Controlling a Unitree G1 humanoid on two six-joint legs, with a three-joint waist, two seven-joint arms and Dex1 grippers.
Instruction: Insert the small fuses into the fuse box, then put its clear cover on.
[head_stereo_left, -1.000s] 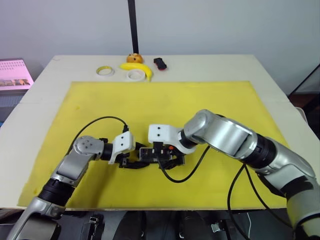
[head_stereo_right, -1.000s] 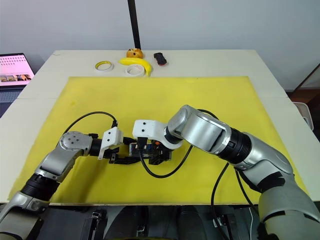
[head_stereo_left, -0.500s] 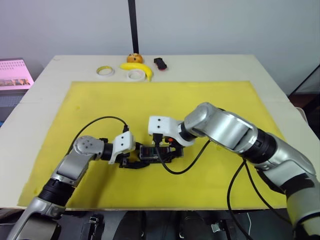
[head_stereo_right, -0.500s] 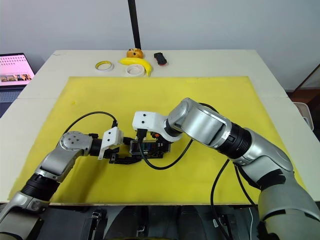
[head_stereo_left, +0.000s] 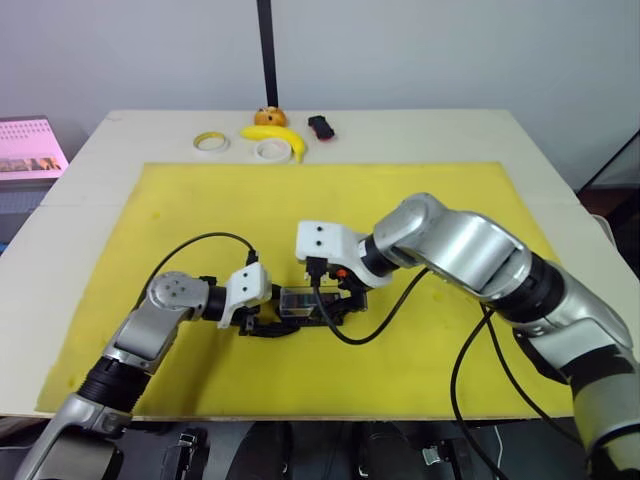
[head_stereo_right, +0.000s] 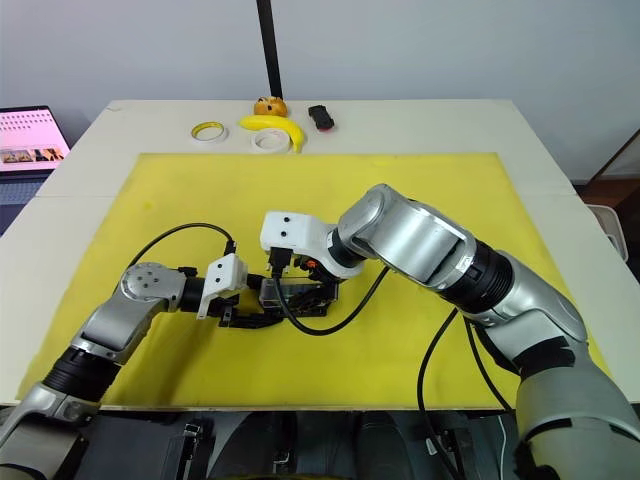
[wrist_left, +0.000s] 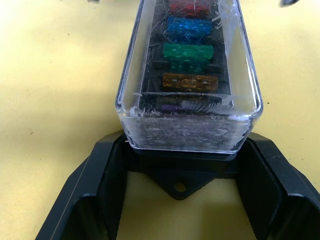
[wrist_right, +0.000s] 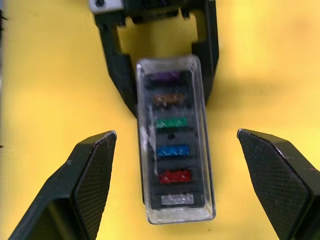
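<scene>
well, the right gripper (wrist_right: 175, 190) hangs over the clear cover (wrist_right: 172, 137) with fingers spread wide apart. the left gripper (wrist_left: 180, 165) clamps the fuse box (wrist_left: 180, 180) at its end, small fuses (wrist_right: 171, 122) seated under the cover, on the yellow mat (head_stereo_left: 200, 200).

Since a second ago the right gripper (wrist_right: 175, 187) has lifted off the clear cover (wrist_right: 174, 140) and drawn back toward the far side of the mat; its fingers now stand wide apart, one on each side of the cover and clear of it. With the gripper partly out of the way, more of the cover shows in the head views, seated over the fuse box (wrist_left: 180, 172), where earlier the black fingers hid most of it.
</scene>
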